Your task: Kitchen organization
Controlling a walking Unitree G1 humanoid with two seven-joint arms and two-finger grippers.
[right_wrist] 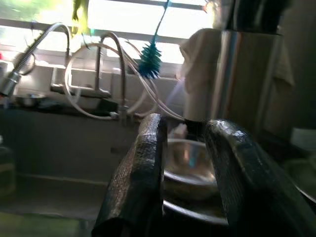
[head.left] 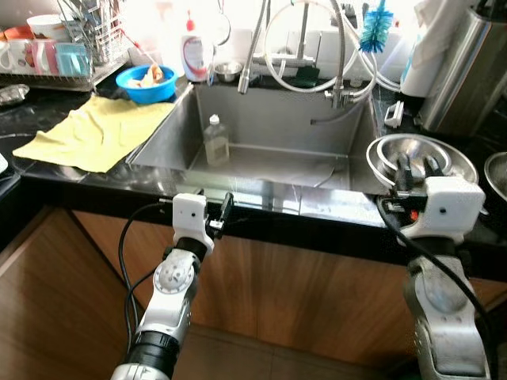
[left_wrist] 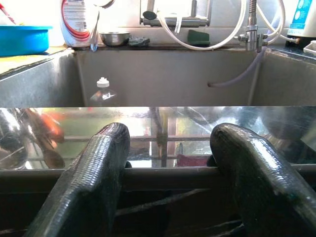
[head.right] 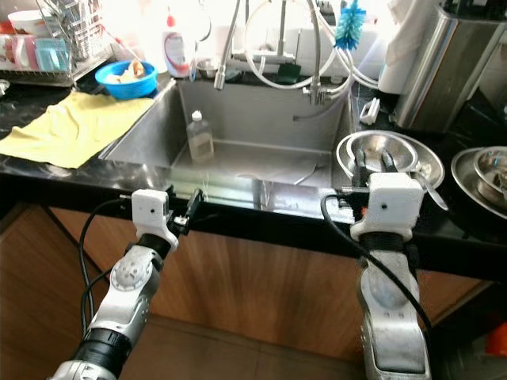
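**Two Robot Arms at the Kitchen Sink**

Closest to the camera are the two silver arms, reaching up from the bottom of the head view toward the black counter edge. At about 7 o'clock, the left gripper [head.left: 220,215] sits at the front lip of the steel sink [head.left: 317,127]. Its two black fingers [left_wrist: 94,177] are spread apart with nothing between them, and their tips rest near the sink's front edge.

At about 4 o'clock, the right gripper [head.left: 418,168] pokes its fingertips at the rim of a shiny steel bowl [head.left: 424,154] on the counter just right of the sink. Its fingers [right_wrist: 140,173] stand a little apart, and I cannot tell if they pinch the rim.

Inside the sink, near the left wall at about 11 o'clock, a small clear bottle [head.left: 215,140] with a white cap stands upright.

Left of the sink lies a yellow cloth [head.left: 91,131], spread flat on the dark counter. Behind it sits a blue bowl [head.left: 146,83] with food scraps inside. A white soap bottle [head.left: 195,51] stands beside that bowl. A blue bottle brush [head.left: 375,28] hangs by the tap hoses at about 1 o'clock.
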